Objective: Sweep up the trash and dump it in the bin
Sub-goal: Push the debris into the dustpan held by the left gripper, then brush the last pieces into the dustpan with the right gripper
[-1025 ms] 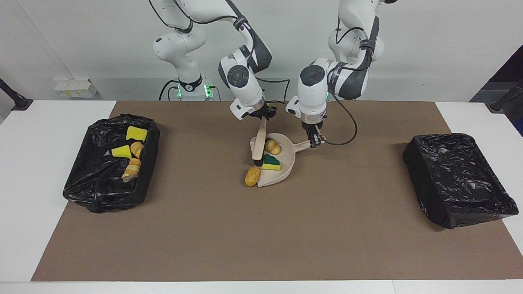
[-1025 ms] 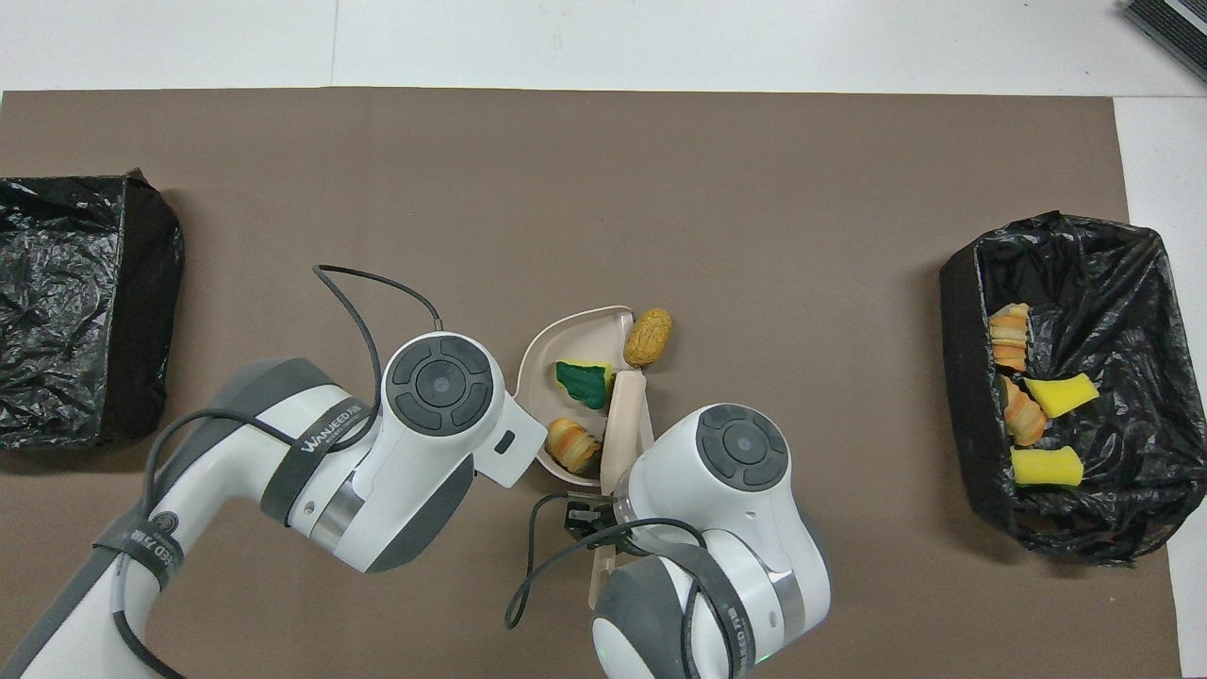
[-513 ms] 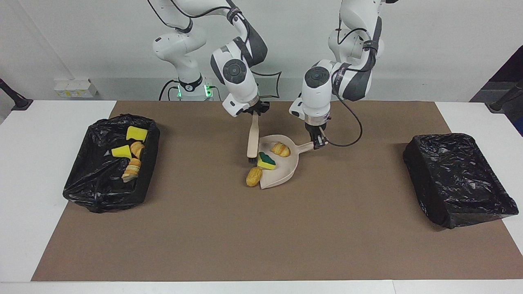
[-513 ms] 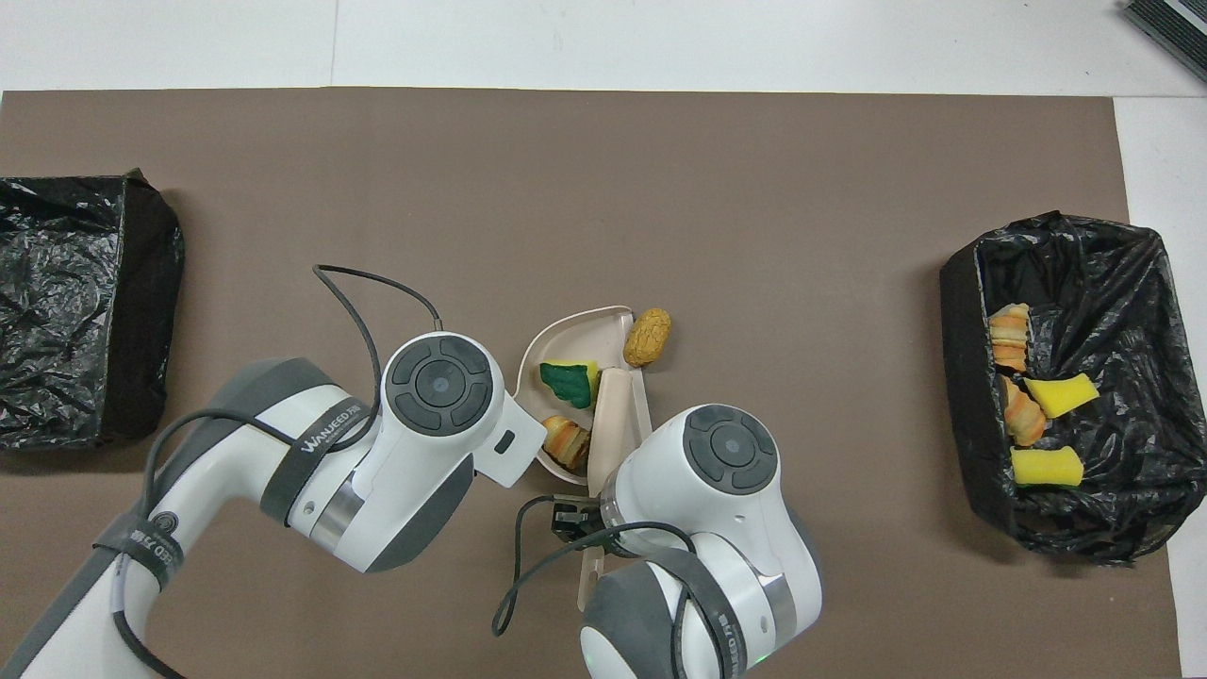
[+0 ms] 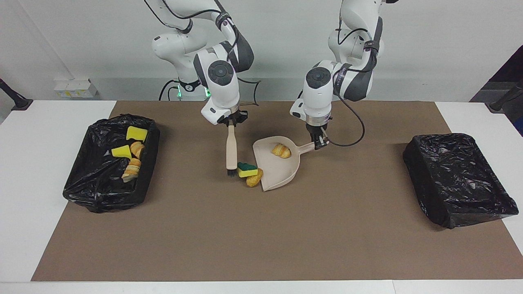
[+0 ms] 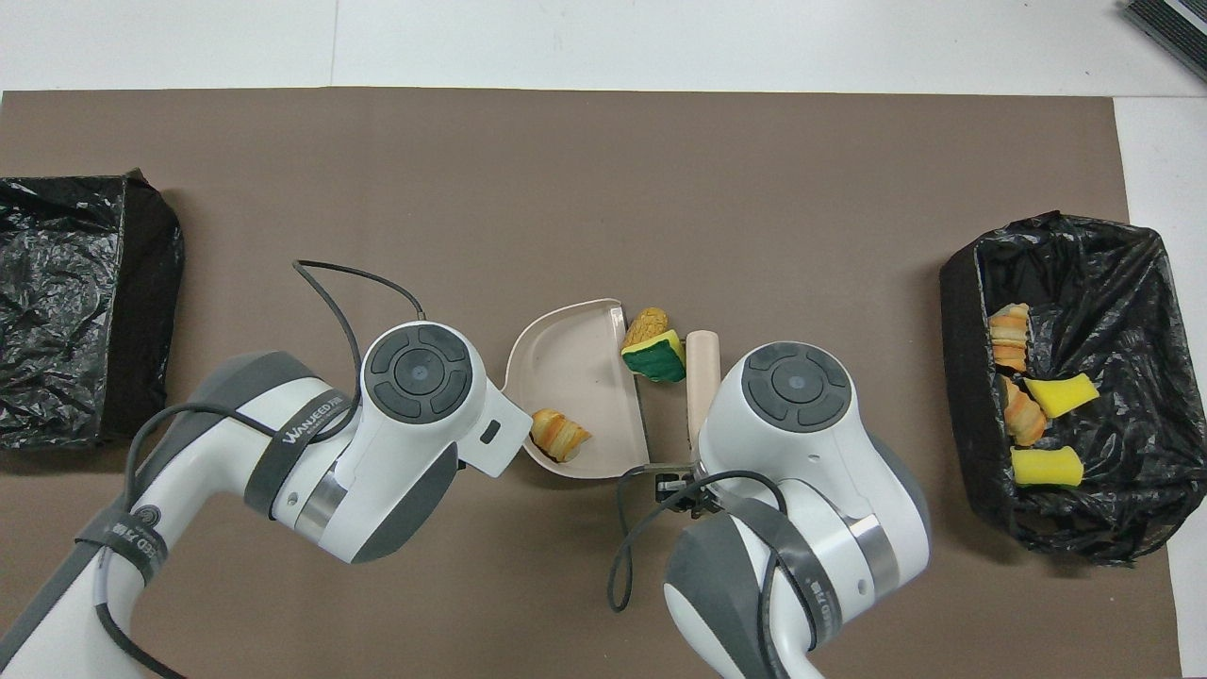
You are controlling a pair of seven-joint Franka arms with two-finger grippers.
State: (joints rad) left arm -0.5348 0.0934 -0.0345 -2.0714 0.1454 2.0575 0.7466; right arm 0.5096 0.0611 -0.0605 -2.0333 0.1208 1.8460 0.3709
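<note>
My right gripper (image 5: 231, 122) is shut on the handle of the beige brush (image 5: 231, 149), which hangs upright with its bristles down at the mat. A green-faced yellow sponge (image 5: 247, 169) lies against the bristles, and a tan lump (image 5: 254, 178) touches it at the dustpan's mouth. Both show in the overhead view, the sponge (image 6: 655, 356) and the lump (image 6: 645, 325). My left gripper (image 5: 318, 141) is shut on the handle of the beige dustpan (image 5: 282, 173). One bread-like scrap (image 5: 281, 150) lies inside the pan.
A black-lined bin (image 5: 77, 179) at the right arm's end of the table holds two yellow sponges and two bread lumps. A second black-lined bin (image 5: 457, 179) stands at the left arm's end. A brown mat (image 5: 261, 237) covers the table.
The right gripper carried the brush out of the dustpan toward the right arm's end. The green sponge left the pan and now lies on the mat by the tan lump.
</note>
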